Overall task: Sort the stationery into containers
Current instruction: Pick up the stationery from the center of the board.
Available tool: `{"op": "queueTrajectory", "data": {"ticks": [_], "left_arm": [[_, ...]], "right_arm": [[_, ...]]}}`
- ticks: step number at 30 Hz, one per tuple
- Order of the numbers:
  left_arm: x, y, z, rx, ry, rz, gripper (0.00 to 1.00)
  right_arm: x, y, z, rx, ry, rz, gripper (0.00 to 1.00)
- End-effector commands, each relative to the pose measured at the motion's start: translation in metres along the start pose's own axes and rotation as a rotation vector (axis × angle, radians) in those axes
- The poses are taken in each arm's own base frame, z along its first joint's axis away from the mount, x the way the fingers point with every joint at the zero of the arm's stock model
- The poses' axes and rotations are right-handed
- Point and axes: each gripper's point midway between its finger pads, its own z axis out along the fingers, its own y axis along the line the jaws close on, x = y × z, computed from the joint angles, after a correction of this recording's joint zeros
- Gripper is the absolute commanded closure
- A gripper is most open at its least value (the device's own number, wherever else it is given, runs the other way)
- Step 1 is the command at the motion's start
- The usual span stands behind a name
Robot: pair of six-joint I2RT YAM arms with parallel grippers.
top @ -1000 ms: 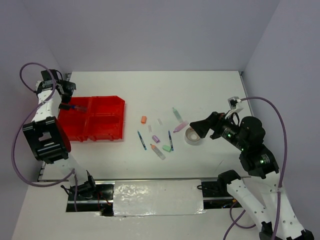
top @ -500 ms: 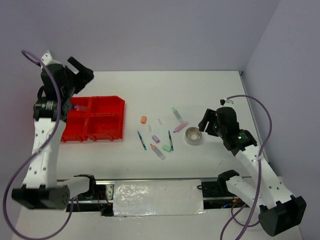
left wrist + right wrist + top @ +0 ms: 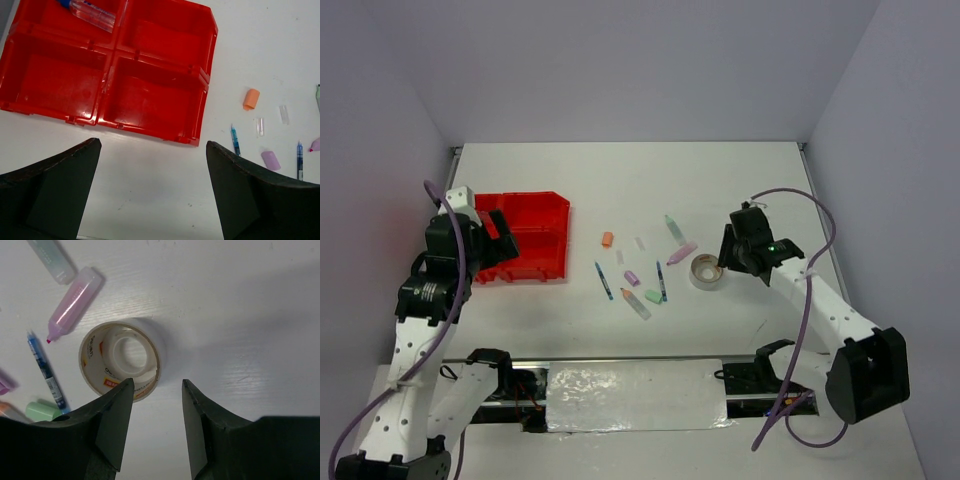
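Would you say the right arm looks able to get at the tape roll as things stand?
Probably yes: the right gripper hangs at the edge of the tape roll, jaws parted, and the pink marker lies apart from it.

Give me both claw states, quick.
Left claw: open, holding nothing.
Right claw: partly open at the tape roll rim, no grip visible.

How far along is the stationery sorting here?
Done: one clear blue-tipped item lies in one compartment of the red tray. In hand: the right pincer hovers above the tape roll's rim, not yet around it; the left pincer hangs open, empty. Left: pens, markers and erasers loose on the table.
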Motion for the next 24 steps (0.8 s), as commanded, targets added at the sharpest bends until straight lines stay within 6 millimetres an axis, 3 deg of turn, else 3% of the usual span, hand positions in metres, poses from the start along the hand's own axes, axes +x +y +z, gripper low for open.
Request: {"op": "queueTrajectory", "data": {"ticks": [1,10,14,16,19,24], "left_arm": [[-0.008,0.004,-0.006,-0.001,-0.066,0.047,0.01],[0.001,0.006,0.002,-0.013,-0.037,0.046,0.01],[0.002,0.005,0.001,-0.006,-0.039,0.047,0.01],[0.003,0.005,0.002,-0.007,-0.038,0.048,0.01],[0.003,0.005,0.003,-0.007,-0.033,0.05,0.01],[0.004,0.002,0.003,0.012,-0.032,0.054,0.01]], "right_arm": [[0.004,0.005,0.014,0.002,0.014,-0.018,0.49],[0.034,-0.002,0.045,0.048,0.122,-0.033,0.57],[0.044,0.004,0.056,0.02,0.152,-0.031,0.67],[0.045,0.005,0.058,0.012,0.151,-0.022,0.67],[0.046,0.004,0.058,0.017,0.147,-0.013,0.77],[0.03,0.001,0.041,0.028,0.077,0.01,0.86]]}}
